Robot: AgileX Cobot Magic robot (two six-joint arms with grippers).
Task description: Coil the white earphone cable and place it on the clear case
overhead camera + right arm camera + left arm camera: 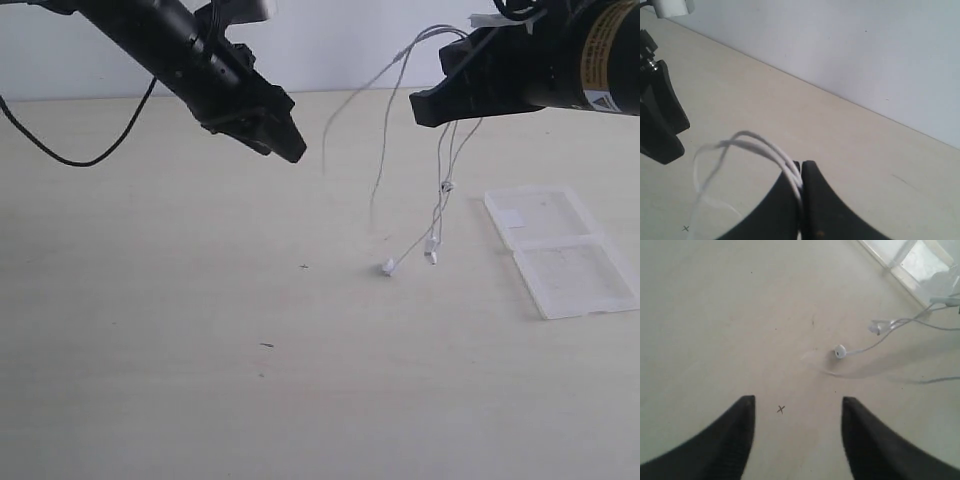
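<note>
Right wrist view alone shows fingers [825,205] pinching cable [771,146]

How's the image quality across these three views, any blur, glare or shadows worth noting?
Exterior view: soft even light, hardly any shadows; the thin cable is faint and the case barely stands out from the table. Left wrist view: left gripper edges blurred, case washed out by glare. Right wrist view: right gripper and the cable it pinches are out of focus.
</note>
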